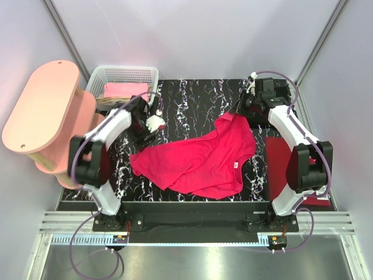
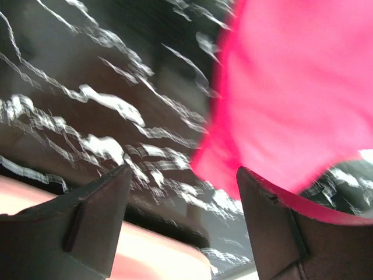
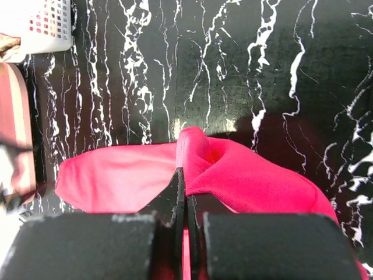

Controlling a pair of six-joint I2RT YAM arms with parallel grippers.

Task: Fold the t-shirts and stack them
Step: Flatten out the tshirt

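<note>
While the right end effector (image 3: pixel 185 195) pinches the crimson-red cloth t-shirt (image 1: pixel 204 160) and the left end effector (image 2: pixel 183 172) gapes, seemingly empty, we're spreading it; next, left needs a hem.

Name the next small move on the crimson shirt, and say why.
Probably bring the open left pincer onto the nearest edge of the crumpled crimson cloth t-shirt and close: its jaws are empty, while the shut right pincer pinches a far fold.

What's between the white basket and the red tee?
In the top view, the left end effector, open, sits over bare marbled tabletop between the white basket and the red t-shirt; nothing else.
</note>
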